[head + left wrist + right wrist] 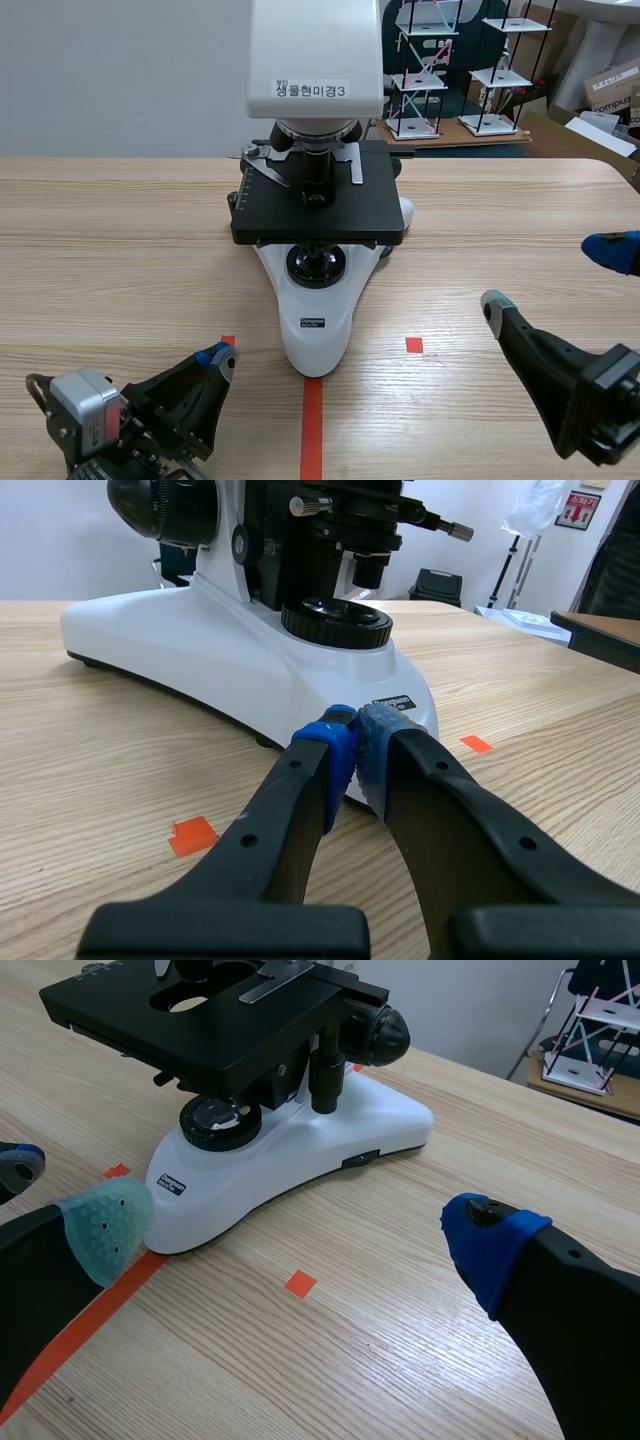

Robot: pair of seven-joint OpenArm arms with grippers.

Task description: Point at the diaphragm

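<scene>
A white microscope (315, 320) with a black stage (318, 205) stands mid-table, its base toward me. The diaphragm sits under the stage above the round lamp lens (317, 265); it shows as a black cylinder (368, 568) in the left wrist view and as dark parts (280, 1078) in the right wrist view. My left gripper (222, 357) is shut on nothing, low at the front left, its pads (340, 750) close to the base's front tip. Right of the base, my right gripper (550, 277) is open and holds nothing (295, 1232).
Orange-red tape marks (312, 420) lie in front of the base. Behind the table, white shelf racks (425, 70) and cardboard boxes (610, 85) stand at the back right. Bare wooden tabletop (120, 250) spreads to both sides of the microscope.
</scene>
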